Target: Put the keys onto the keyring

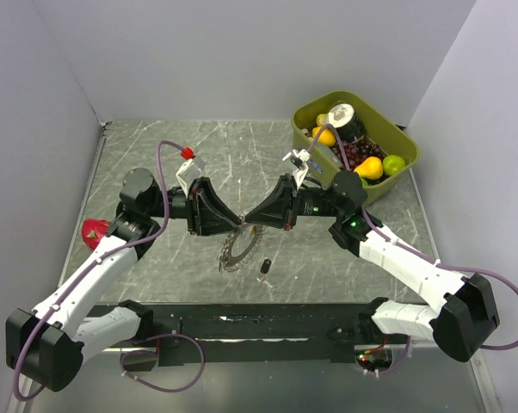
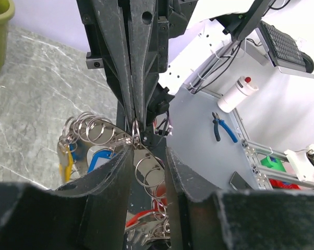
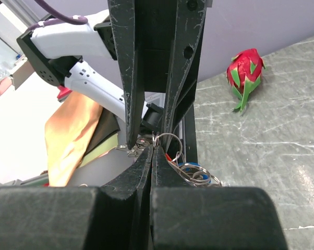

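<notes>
The keyring [image 1: 235, 252] is a grey coiled ring strung with several small split rings, and it hangs under the two fingertips at mid-table. My right gripper [image 1: 249, 220] is shut on one small ring at the top of the keyring [image 3: 170, 139]. My left gripper [image 1: 238, 221] faces it tip to tip, jaws apart, with the rings [image 2: 146, 172] between its fingers. A blue key head [image 2: 98, 156] and a red key head [image 2: 146, 214] hang among the rings. One black key [image 1: 265, 269] lies loose on the table just below the ring.
A green bin [image 1: 410, 144] with fruit stands at the back right. A red dragon fruit [image 1: 93, 230] lies at the left table edge beside my left arm, and it also shows in the right wrist view [image 3: 244, 73]. A dark base bar runs along the near edge.
</notes>
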